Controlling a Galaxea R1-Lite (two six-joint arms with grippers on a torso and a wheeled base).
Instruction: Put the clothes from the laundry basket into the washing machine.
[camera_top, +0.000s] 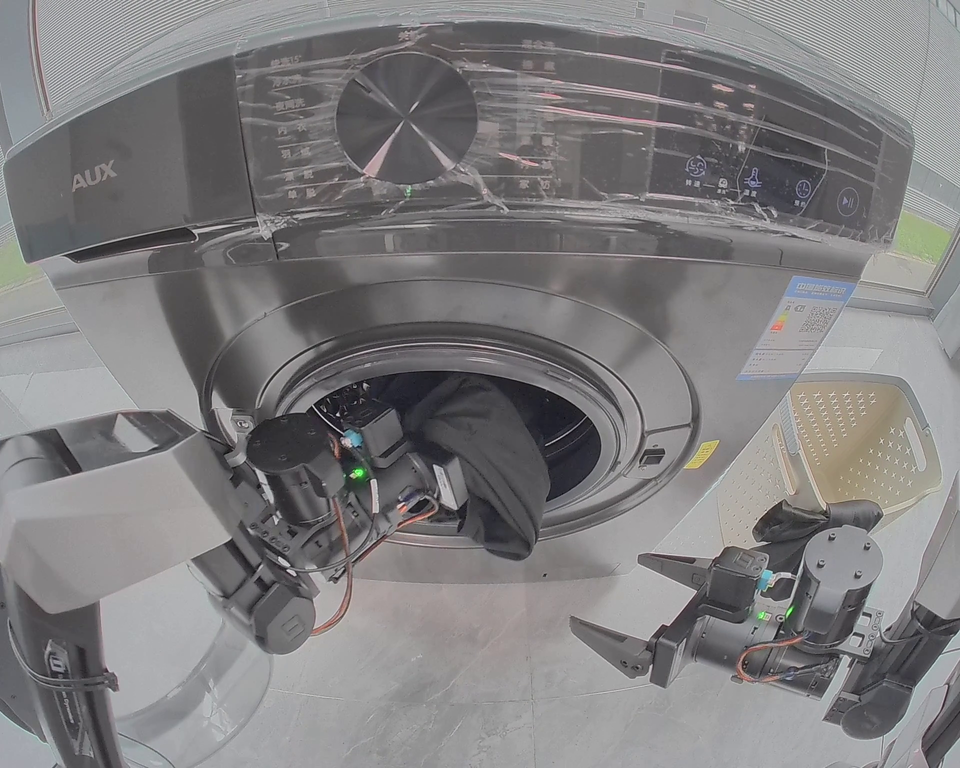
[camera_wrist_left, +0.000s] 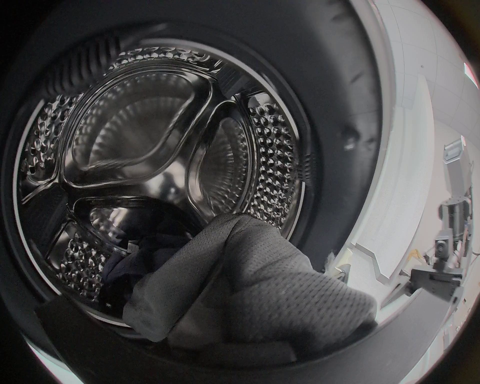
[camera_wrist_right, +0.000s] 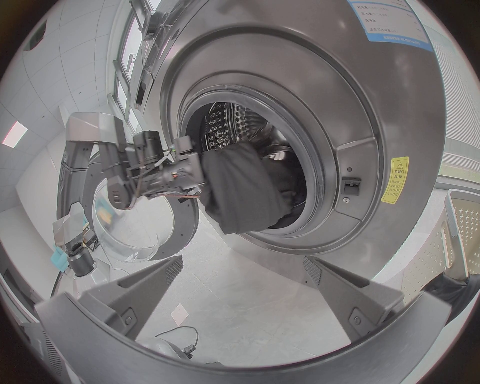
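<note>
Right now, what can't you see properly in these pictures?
- Left gripper: its tip is buried under the dark garment, head view.
- Laundry basket: mostly cut off by the edge, right wrist view.
- Drum bottom: dark clothes there blur together, left wrist view.

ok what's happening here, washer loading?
The left gripper is at the open washing machine, with a dark garment draped over the door rim, half in the drum, half hanging out. The right gripper hangs open and empty low in front, near the laundry basket, where another dark piece lies on its edge.
</note>
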